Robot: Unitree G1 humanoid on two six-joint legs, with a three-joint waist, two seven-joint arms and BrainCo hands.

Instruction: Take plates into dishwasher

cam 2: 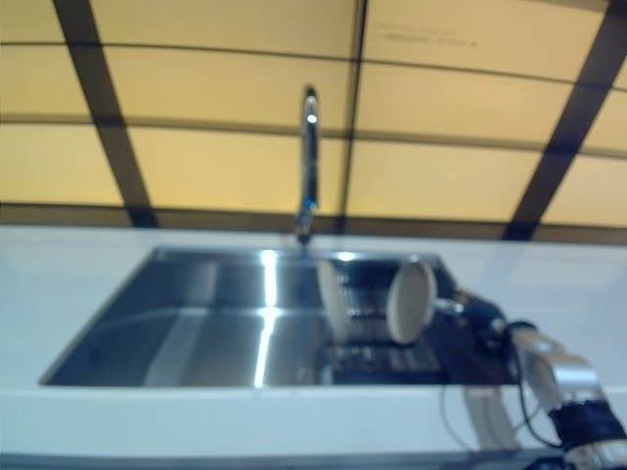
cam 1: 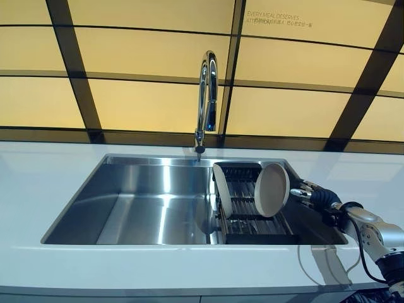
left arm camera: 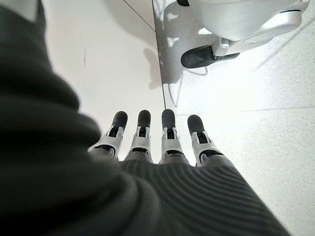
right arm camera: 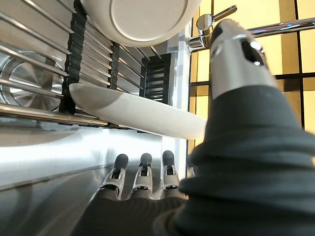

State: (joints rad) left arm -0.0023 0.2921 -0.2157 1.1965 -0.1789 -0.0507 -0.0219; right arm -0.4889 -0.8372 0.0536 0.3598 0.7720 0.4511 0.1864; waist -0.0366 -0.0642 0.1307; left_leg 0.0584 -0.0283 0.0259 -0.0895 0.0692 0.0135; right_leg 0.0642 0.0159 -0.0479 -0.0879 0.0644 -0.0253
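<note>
Two pale plates stand on edge in a black slatted rack (cam 1: 252, 224) at the right end of the steel sink (cam 1: 145, 202). One plate (cam 1: 221, 189) leans at the rack's left side. The round one (cam 1: 272, 189) faces left, with its underside (right arm camera: 142, 19) toward my right hand (cam 1: 312, 192). That hand reaches in from the right, just behind this plate. Its fingers (right arm camera: 142, 177) are straight and hold nothing, and its thumb (right arm camera: 236, 49) sticks up beside the plate's rim. My left hand (left arm camera: 167, 142) hangs open over the floor and shows only in its wrist view.
A tall chrome faucet (cam 1: 207, 95) rises behind the sink's middle. White counter (cam 1: 38, 189) surrounds the basin, and a yellow panelled wall stands behind. The sink's left part holds nothing.
</note>
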